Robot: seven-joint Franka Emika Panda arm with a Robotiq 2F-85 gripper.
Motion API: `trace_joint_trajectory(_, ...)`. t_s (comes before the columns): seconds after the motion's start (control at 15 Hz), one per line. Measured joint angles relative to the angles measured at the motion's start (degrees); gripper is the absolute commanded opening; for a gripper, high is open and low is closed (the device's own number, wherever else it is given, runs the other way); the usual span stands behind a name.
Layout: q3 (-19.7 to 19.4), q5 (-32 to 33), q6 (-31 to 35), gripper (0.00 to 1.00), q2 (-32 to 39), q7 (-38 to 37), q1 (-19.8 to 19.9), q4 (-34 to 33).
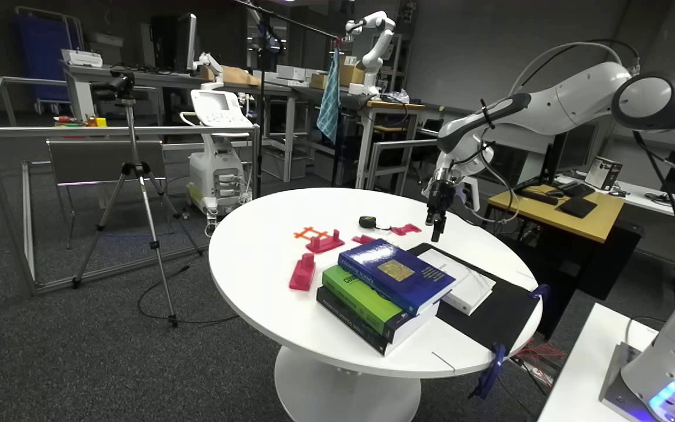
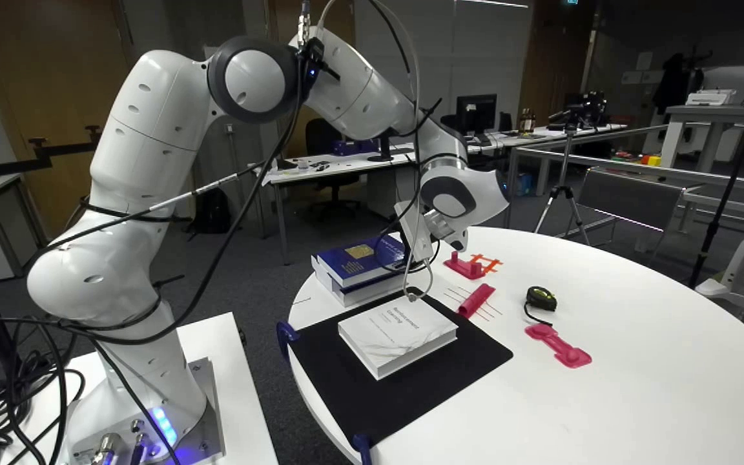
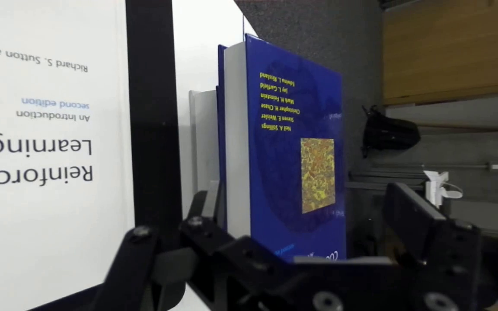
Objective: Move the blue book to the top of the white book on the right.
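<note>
While my gripper (image 1: pixel 435 227) hangs with its fingers (image 3: pixel 409 211) spread, the blue book (image 3: pixel 283 164) rests on a green book (image 1: pixel 361 298)

As the wrist view gives it to me, the two fingertips stand well apart, and the blue book's cover shows between them; whether either finger touches a book, I cannot tell. In an exterior view I see the gripper above the round white table (image 1: pixel 249 246), near the books. Titled Cognitive Science, the blue book has yellow author names and a gold-patterned square on its face-up cover. It lies on the green one, and that lies on a black-spined book (image 1: pixel 351 319).

Just beside these three, with a strip of bare table between, I find the white book (image 2: pixel 398 332), Reinforcement Learning, second edition, flat and face up on a black mat (image 2: pixel 346 387). Two blue clamps (image 1: pixel 493 370) sit at the mat's corners, on the table's rim. Elsewhere on the table I see crimson pieces (image 1: pixel 302 275), an orange lattice (image 1: pixel 311 232) and a tape measure (image 2: pixel 541 298) with a dark strap.

Beyond the table, in an exterior view, stand a tripod (image 1: pixel 136 169), a wheeled machine (image 1: pixel 220 176) with a tilted screen, and another white robot arm (image 1: pixel 377 55) on a wooden-topped bench (image 1: pixel 393 106).
</note>
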State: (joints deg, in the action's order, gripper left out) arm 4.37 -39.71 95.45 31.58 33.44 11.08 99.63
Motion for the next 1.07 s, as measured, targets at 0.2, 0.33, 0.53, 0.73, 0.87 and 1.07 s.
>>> trace_joint_trajectory(0.2, 0.0, -3.4, -1.9, 1.00, 1.9, 2.4, 0.9, -0.6)
trace_joint_trajectory(0.33, 0.0, -5.3, -1.2, 1.00, 3.2, 4.1, 0.7, -0.6)
trace_joint_trajectory(0.53, 0.0, -6.4, 1.4, 1.00, 5.0, 6.3, -0.1, -0.6)
trace_joint_trajectory(0.73, 0.0, -6.5, 4.5, 1.00, 6.6, 7.5, -1.5, -0.6)
trace_joint_trajectory(0.87, 0.1, -6.5, 6.2, 1.00, 7.5, 7.9, -2.6, -0.6)
trace_joint_trajectory(1.07, 0.3, -6.5, 6.8, 1.00, 8.3, 8.0, -3.7, -0.6)
